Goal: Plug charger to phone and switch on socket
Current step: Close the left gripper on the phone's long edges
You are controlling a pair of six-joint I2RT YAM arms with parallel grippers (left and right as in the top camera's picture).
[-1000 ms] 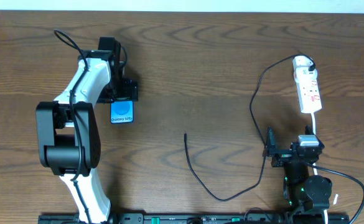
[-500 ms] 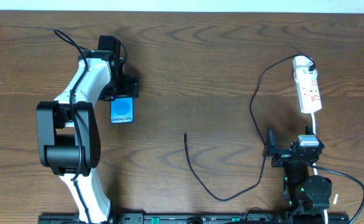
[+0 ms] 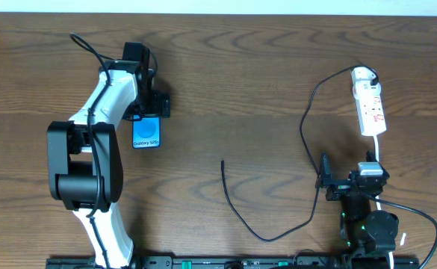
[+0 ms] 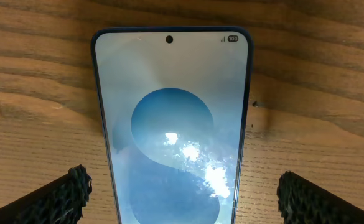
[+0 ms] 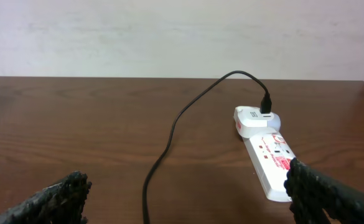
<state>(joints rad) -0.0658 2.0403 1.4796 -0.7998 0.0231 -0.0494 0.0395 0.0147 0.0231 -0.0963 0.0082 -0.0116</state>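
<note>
The phone [image 3: 147, 134] lies flat on the table at left, blue screen up; it fills the left wrist view [image 4: 172, 124]. My left gripper [image 3: 149, 106] hovers at the phone's far end, open, with a finger on each side of the phone [image 4: 182, 199] and not touching it. The black charger cable [image 3: 308, 119] runs from a white adapter in the socket [image 3: 370, 104] at right, loops down, and ends in a free plug tip [image 3: 222, 161] mid-table. My right gripper [image 3: 324, 181] rests open and empty near the front edge, facing the socket [image 5: 266, 155].
The strip's white cord [image 3: 379, 153] runs down toward the right arm's base [image 3: 367, 224]. The left arm [image 3: 91, 149] stretches over the left side of the wooden table. A pale wall [image 5: 169, 37] stands behind the table.
The left arm has shifted slightly to the right over the phone's far end. The right arm, cable and socket have not moved.
</note>
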